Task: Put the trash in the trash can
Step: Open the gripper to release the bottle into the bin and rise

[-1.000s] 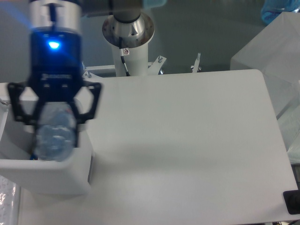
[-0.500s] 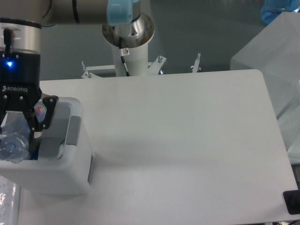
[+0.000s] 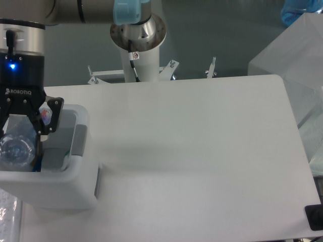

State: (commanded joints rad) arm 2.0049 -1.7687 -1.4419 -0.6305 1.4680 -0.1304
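Observation:
The trash I can see is a crushed clear plastic bottle (image 3: 17, 149), with a scrap of its pink-red label showing by the right finger. My gripper (image 3: 20, 137) is shut on the bottle at the far left, directly over the opening of the trash can (image 3: 70, 184). The can is a white boxy bin with a grey panel on its inner right wall. The bottle's lower end dips below the can's rim. The bottle and gripper hide most of the can's inside, and no wrapper is clearly visible.
The robot's base column (image 3: 137, 40) stands behind the table's back edge. A translucent plastic box (image 3: 295, 65) sits off the right side. A small black object (image 3: 315, 217) is at the lower right corner. Bubble wrap (image 3: 7, 212) lies left of the can.
The gripper moved left with the bottle from the middle of the can's opening to its left side. In the last half second it shifted only slightly, and the bottle hangs a little straighter.

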